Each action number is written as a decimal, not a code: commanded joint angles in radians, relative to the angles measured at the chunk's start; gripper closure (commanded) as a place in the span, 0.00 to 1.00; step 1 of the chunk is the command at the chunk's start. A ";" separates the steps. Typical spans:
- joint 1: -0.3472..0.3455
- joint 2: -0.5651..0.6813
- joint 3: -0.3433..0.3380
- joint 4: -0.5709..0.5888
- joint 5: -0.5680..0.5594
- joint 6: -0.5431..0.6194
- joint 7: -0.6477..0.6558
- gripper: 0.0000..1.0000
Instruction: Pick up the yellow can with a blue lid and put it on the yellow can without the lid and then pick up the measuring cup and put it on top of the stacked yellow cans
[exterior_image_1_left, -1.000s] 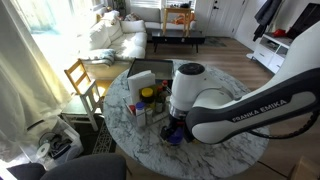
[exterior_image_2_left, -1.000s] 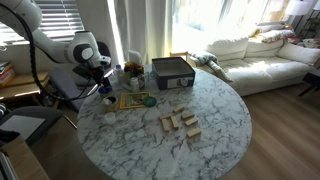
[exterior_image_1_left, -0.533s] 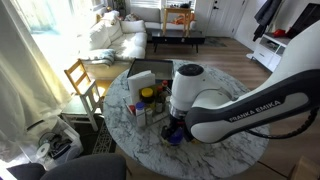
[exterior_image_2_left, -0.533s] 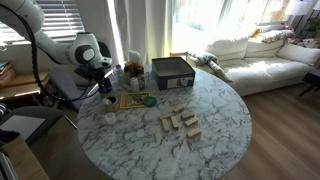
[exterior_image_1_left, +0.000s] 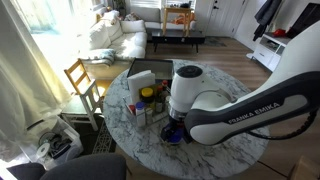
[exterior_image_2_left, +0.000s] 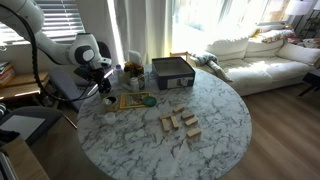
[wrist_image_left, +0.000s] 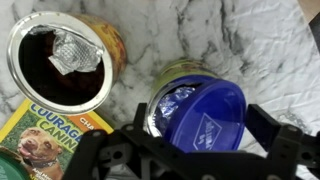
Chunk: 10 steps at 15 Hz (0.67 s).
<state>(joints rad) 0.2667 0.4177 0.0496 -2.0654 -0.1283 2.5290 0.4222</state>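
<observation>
In the wrist view the yellow can with a blue lid stands on the marble between my gripper's two black fingers. The jaws stand wide on either side of it, open. Its lid sits tilted, with crinkled foil showing at its left edge. The yellow can without the lid, dark inside, stands just up and left of it. In both exterior views the gripper hangs low over the table's edge, above the blue lid. A small green round thing may be the measuring cup.
A picture book lies beside the cans. A dark box stands at the back of the round marble table. Wooden blocks lie mid-table. A wooden chair stands by the table.
</observation>
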 joint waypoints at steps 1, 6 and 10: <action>0.009 0.020 -0.011 0.012 0.004 0.006 0.010 0.00; 0.000 0.004 -0.015 0.000 0.011 -0.001 0.004 0.00; -0.008 -0.002 -0.011 -0.004 0.022 -0.012 -0.008 0.00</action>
<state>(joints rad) 0.2638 0.4148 0.0423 -2.0654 -0.1244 2.5290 0.4222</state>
